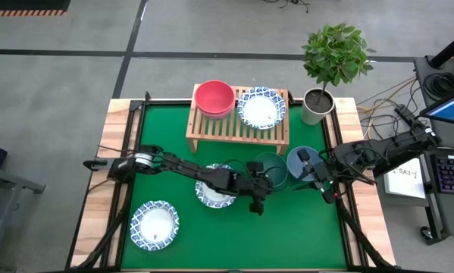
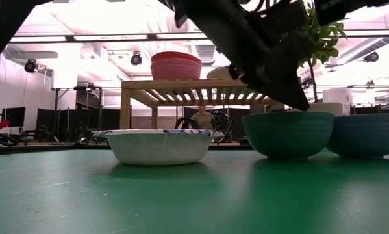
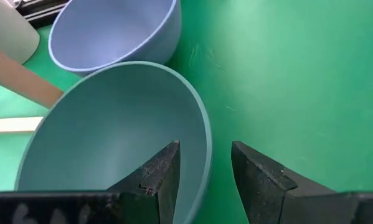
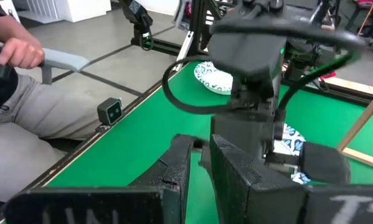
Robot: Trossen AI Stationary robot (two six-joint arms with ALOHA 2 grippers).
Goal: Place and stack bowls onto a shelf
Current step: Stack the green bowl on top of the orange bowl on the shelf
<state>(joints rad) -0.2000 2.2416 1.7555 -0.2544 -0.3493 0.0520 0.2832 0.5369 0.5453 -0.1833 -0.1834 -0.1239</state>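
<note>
Two fingers astride: left gripper [image 3: 205, 180] spread over teal bowl [image 3: 118, 137] rim, set to pinch
Right gripper [image 4: 198, 168]: narrowly parted, empty, waiting by blue bowl [image 1: 302, 161]
Shelf [image 1: 238, 125]: red bowl [image 1: 214, 97] already up

- Four plain deep bowls: pink [image 1: 214, 108] and red [image 1: 214, 96] stacked, one teal-green [image 1: 272, 168], one blue [image 1: 300, 161].
- Three shallow white patterned bowls [image 1: 261, 107] [image 1: 214, 187] [image 1: 154, 224].
- One wooden shelf [image 1: 234, 127].
- One potted plant [image 1: 327, 64].
- Two robot arms.
</note>
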